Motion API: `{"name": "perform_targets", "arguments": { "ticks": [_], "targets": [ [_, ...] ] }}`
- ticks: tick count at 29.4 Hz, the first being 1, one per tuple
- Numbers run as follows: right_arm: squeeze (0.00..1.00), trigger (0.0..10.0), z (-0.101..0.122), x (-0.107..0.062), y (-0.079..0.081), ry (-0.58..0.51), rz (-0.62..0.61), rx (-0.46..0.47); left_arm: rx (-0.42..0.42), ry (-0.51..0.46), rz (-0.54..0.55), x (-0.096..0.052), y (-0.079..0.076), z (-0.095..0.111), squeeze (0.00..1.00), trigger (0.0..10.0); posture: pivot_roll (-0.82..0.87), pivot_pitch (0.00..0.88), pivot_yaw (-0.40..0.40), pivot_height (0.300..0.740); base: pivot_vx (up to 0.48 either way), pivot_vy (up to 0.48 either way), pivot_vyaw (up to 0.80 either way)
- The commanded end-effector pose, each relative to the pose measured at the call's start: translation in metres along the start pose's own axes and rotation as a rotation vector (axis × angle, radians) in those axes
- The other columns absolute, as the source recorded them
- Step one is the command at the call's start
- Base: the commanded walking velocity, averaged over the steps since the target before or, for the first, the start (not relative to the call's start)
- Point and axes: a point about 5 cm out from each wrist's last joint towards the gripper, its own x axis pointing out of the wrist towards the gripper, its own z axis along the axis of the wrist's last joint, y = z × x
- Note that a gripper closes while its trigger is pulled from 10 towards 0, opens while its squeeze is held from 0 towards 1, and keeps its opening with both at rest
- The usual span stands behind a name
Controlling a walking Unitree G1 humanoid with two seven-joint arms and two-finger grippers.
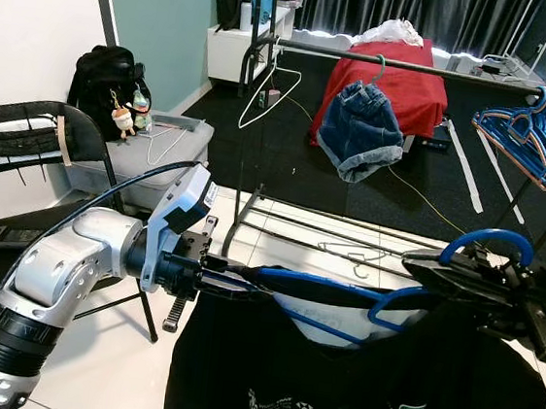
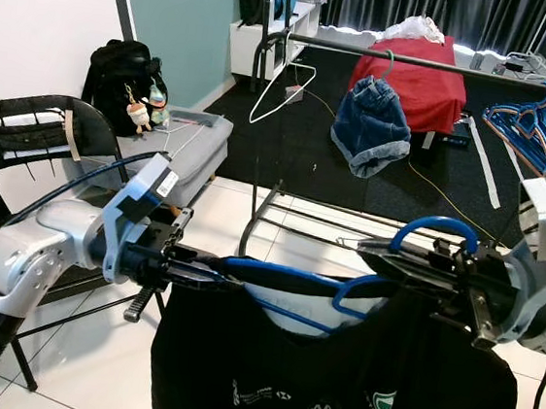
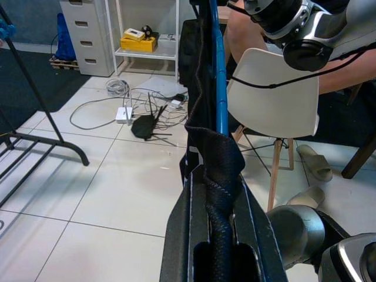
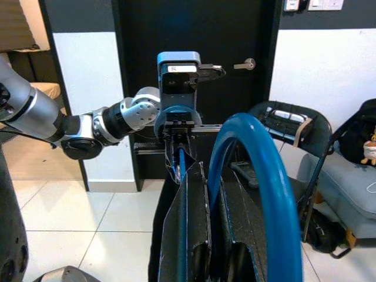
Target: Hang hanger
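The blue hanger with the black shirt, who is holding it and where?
Both grippers: left gripper pinches the blue hanger at its shoulder end, right gripper grips beside the hook. Black shirt hangs below.

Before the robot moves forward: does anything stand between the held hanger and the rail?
Nothing visible blocks the way: open tiled floor lies between the blue plastic hanger with the black shirt and the dark metal rail.

Two tools, the left tool [image 1: 245, 285] and the right tool [image 1: 422, 271]; one blue hanger [image 1: 341, 304] carrying one black shirt [image 1: 351, 389]; one white hanger [image 1: 265, 96] and one pair of denim shorts [image 1: 361, 131] on one rail [image 1: 433, 73]; one backpack [image 1: 105, 84]; one folding chair [image 1: 26, 139].
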Motion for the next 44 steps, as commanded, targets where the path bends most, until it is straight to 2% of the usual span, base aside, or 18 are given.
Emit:
{"name": "perform_targets", "arguments": {
  "ticks": [1, 5, 6, 7, 9, 10, 11, 14, 17, 19, 24, 29, 32, 33, 35, 36, 40, 44],
  "targets": [
    [0.00, 0.0, -0.002, 0.010, 0.002, -0.001, 0.039, -0.004, 0.034, -0.050, -0.092, 0.018, -0.008, 0.008, 0.00, 0.0, -0.10, 0.000, -0.007, 0.736, 0.000, 0.000, 0.00],
    [0.00, 0.0, -0.001, 0.009, 0.000, -0.002, 0.030, -0.012, 0.044, -0.047, -0.086, 0.018, -0.008, 0.008, 0.00, 0.0, -0.10, 0.000, -0.007, 0.736, 0.000, 0.000, 0.00],
    [0.00, 0.0, 0.001, 0.008, -0.002, -0.002, 0.011, -0.028, 0.038, -0.038, -0.053, 0.015, -0.004, 0.008, 0.07, 10.0, -0.10, 0.000, -0.009, 0.736, 0.000, 0.000, 0.00],
    [0.00, 0.0, 0.001, 0.008, -0.002, -0.002, 0.011, -0.028, 0.038, -0.038, -0.053, 0.015, -0.004, 0.008, 0.07, 10.0, -0.10, 0.000, -0.009, 0.736, 0.000, 0.000, 0.00],
    [0.00, 0.0, 0.003, 0.007, -0.005, -0.002, -0.004, -0.042, 0.025, -0.033, -0.026, 0.011, -0.001, 0.009, 0.72, 10.0, -0.10, 0.000, -0.010, 0.736, 0.000, 0.000, 0.00],
    [0.00, 0.0, 0.003, 0.007, -0.005, -0.002, -0.004, -0.042, 0.025, -0.033, -0.026, 0.011, -0.001, 0.009, 0.72, 10.0, -0.10, 0.000, -0.010, 0.736, 0.000, 0.000, 0.00],
    [0.00, 0.0, 0.003, 0.008, -0.007, -0.003, -0.009, -0.046, 0.023, -0.036, -0.007, 0.010, 0.001, 0.010, 0.95, 10.0, -0.10, 0.000, -0.011, 0.736, 0.000, 0.000, 0.00],
    [0.00, 0.0, 0.003, 0.009, -0.009, -0.009, -0.026, -0.057, 0.057, -0.040, 0.056, 0.007, 0.007, 0.014, 1.00, 10.0, -0.10, 0.000, -0.011, 0.736, 0.000, 0.000, 0.00],
    [0.00, 0.0, 0.000, 0.012, -0.016, -0.017, -0.082, -0.074, 0.099, -0.046, 0.171, 0.000, 0.018, 0.018, 1.00, 10.0, -0.10, 0.000, -0.011, 0.736, 0.000, 0.000, 0.00],
    [0.00, 0.0, -0.005, 0.017, -0.028, -0.032, -0.192, -0.097, 0.173, -0.082, 0.415, -0.014, 0.036, 0.028, 1.00, 10.0, -0.10, 0.000, -0.013, 0.736, 0.000, 0.000, 0.00],
    [0.00, 0.0, -0.007, 0.022, -0.043, -0.083, -0.311, -0.118, 0.225, -0.150, 0.745, -0.035, 0.055, 0.039, 1.00, 10.0, -0.09, 0.000, -0.016, 0.736, 0.000, 0.000, 0.00],
    [0.00, 0.0, -0.005, 0.026, -0.049, -0.116, -0.350, -0.132, 0.206, -0.203, 0.909, -0.042, 0.060, 0.041, 1.00, 10.0, -0.09, 0.000, -0.018, 0.736, 0.000, 0.000, 0.00],
    [0.00, 0.0, -0.001, 0.028, -0.055, -0.160, -0.399, -0.148, 0.074, -0.200, 1.080, -0.040, 0.060, 0.024, 1.00, 10.0, -0.09, 0.000, -0.021, 0.736, 0.000, 0.000, 0.00],
    [0.00, 0.0, 0.001, 0.028, -0.058, -0.179, -0.419, -0.154, 0.019, -0.168, 1.118, -0.035, 0.058, 0.013, 0.84, 10.0, -0.08, 0.000, -0.023, 0.736, 0.000, 0.000, 0.00],
    [0.00, 0.0, 0.003, 0.028, -0.059, -0.195, -0.429, -0.159, -0.026, -0.143, 1.137, -0.027, 0.055, 0.002, 0.84, 10.0, -0.08, 0.000, -0.026, 0.736, 0.000, 0.000, 0.00],
    [0.00, 0.0, 0.005, 0.029, -0.060, -0.208, -0.428, -0.161, -0.077, -0.131, 1.142, -0.017, 0.051, -0.007, 0.02, 10.0, -0.08, 0.000, -0.031, 0.736, 0.000, 0.000, 0.00],
    [0.00, 0.0, 0.007, 0.032, -0.062, -0.231, -0.421, -0.165, -0.220, -0.178, 1.126, 0.018, 0.040, -0.021, 0.00, 10.0, -0.07, 0.000, -0.032, 0.736, 0.000, 0.000, 0.00],
    [0.00, 0.0, 0.007, 0.032, -0.064, -0.238, -0.429, -0.171, -0.254, -0.201, 1.137, 0.027, 0.037, -0.020, 0.00, 10.0, -0.07, 0.000, -0.033, 0.736, 0.000, 0.000, 0.00]
  ]
}}
